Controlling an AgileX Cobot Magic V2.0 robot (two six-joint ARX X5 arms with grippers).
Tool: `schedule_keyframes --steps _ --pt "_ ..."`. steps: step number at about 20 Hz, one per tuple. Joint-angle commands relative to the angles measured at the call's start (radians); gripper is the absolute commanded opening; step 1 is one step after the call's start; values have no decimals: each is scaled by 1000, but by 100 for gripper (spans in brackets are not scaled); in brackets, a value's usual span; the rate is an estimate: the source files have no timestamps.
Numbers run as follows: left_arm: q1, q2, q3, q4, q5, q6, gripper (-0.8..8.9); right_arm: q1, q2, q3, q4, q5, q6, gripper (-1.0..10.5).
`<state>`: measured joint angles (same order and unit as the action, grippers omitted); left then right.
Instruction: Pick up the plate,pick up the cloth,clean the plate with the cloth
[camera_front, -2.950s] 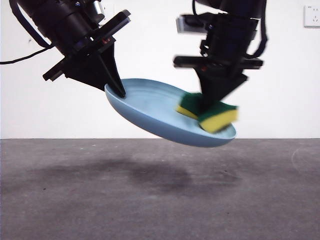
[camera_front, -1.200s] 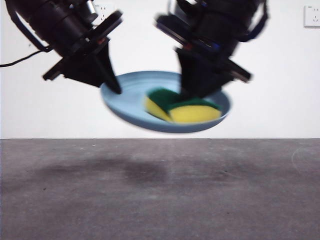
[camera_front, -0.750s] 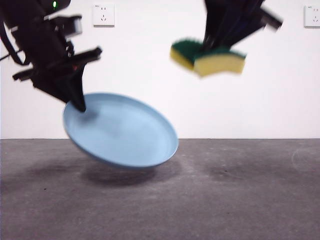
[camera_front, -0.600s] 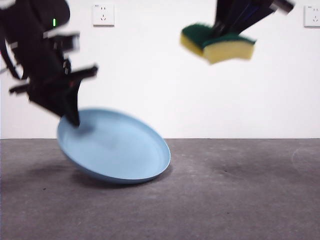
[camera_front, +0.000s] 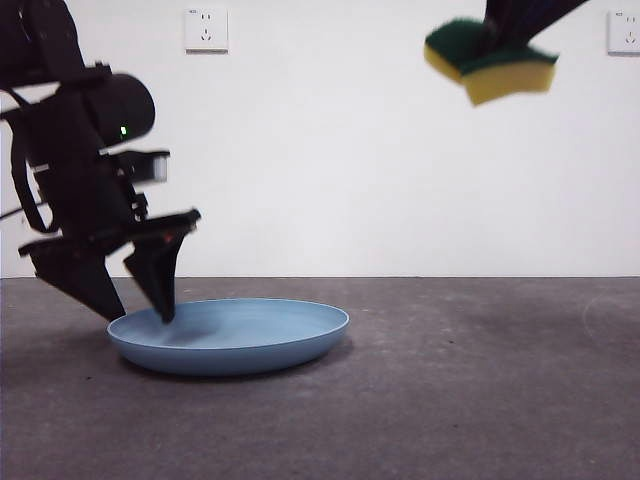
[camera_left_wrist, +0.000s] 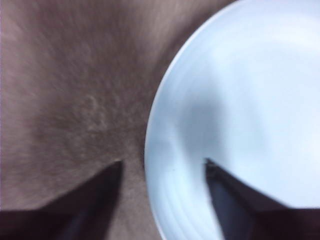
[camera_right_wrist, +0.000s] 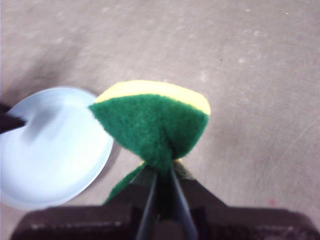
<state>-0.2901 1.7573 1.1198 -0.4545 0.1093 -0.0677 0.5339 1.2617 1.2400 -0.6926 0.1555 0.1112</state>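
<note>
The light-blue plate (camera_front: 240, 335) lies flat on the grey table, left of centre. My left gripper (camera_front: 135, 310) stands at its left rim with its jaws open, one outside the rim and one over the plate's inside. The left wrist view shows the plate (camera_left_wrist: 240, 100) with its rim between the spread jaws of the left gripper (camera_left_wrist: 162, 167). My right gripper (camera_front: 497, 42) is high at the top right, shut on the yellow and green sponge (camera_front: 495, 65), well clear of the plate. In the right wrist view the right gripper (camera_right_wrist: 162, 180) pinches the sponge (camera_right_wrist: 150, 125), with the plate (camera_right_wrist: 50, 150) far below.
The grey table (camera_front: 450, 400) stretches in front of a white wall with two sockets (camera_front: 206, 30), (camera_front: 625, 30). A black tip of the left gripper (camera_right_wrist: 7, 120) shows at the plate's edge in the right wrist view.
The plate went from held tilted in the air, under the sponge, down and left to lie flat on the table. The left jaws opened. The right gripper rose up and right with the sponge.
</note>
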Motion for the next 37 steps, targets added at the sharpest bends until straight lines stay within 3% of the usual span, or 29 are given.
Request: schedule_keyframes --steps 1,3,6,13,17,18,25,31,33,34,35,37 --pt "-20 -92 1 6 6 -1 502 -23 77 -3 39 0 51 -3" --pt "-38 -193 1 13 22 -18 502 -38 171 -3 45 -12 72 -3" --pt "-61 -351 1 15 66 -42 501 -58 327 -3 46 -121 94 -3" --pt "-107 -609 1 -75 113 -87 501 -63 589 -3 46 -131 95 19" --pt "-114 -627 1 -128 101 -85 501 -63 597 -3 44 -130 94 330" --pt "-114 -627 1 -131 101 -85 501 -63 597 -3 39 -129 94 351" --pt "-114 -627 1 -139 77 -85 501 -82 562 -3 18 -129 93 346" --pt "-114 -627 1 -152 39 -62 485 -82 376 -3 3 -130 89 341" --pt "-114 -627 1 -154 -21 -50 317 -80 283 -3 2 -131 89 205" --pt "-114 -627 1 -153 -45 -28 152 -79 233 -3 2 -131 75 59" --pt "-114 -627 1 -153 -63 -12 3 -73 182 -3 2 -130 55 -18" --pt "-114 -627 1 -153 -83 -6 -8 -62 89 -3 3 -130 42 -8"
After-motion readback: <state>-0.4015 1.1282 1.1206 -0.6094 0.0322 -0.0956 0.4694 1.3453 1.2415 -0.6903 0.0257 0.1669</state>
